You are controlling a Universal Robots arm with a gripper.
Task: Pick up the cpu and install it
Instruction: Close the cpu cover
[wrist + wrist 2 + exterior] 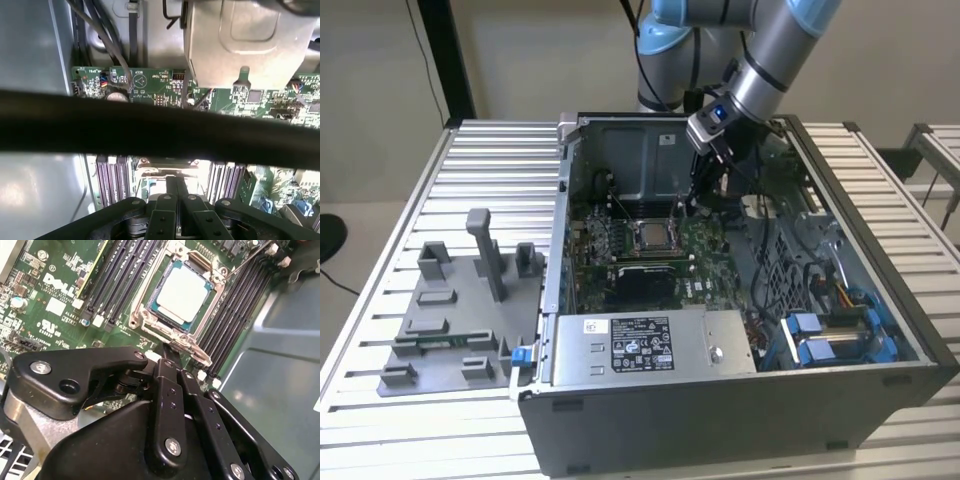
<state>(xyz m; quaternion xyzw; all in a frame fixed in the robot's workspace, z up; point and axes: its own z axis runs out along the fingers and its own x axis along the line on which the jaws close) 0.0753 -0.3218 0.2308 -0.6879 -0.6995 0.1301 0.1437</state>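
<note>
The cpu (pixel 648 236) lies flat in the metal-framed socket on the green motherboard inside the open computer case (pixel 880 300). Its pale silver top (pixel 182 294) faces up, with the socket frame (pixel 150 322) around it. My gripper (pixel 688 203) hangs just beside the socket, toward the exterior view's right. Both black fingers (pixel 165 362) are pressed together, and I see nothing between them. The gripper's tip (pixel 167 346) is at the frame's edge, apart from the chip itself. In the first wrist view the fingers (pixel 175 195) point at the socket frame (pixel 167 167).
Memory slots (pixel 120 280) run along both sides of the socket. A power supply (pixel 650 345) and blue drive brackets (pixel 820 335) fill the case's near side. A grey fixture tray (pixel 450 310) sits on the table at the exterior view's left. A dark blurred bar (pixel 160 125) crosses the first wrist view.
</note>
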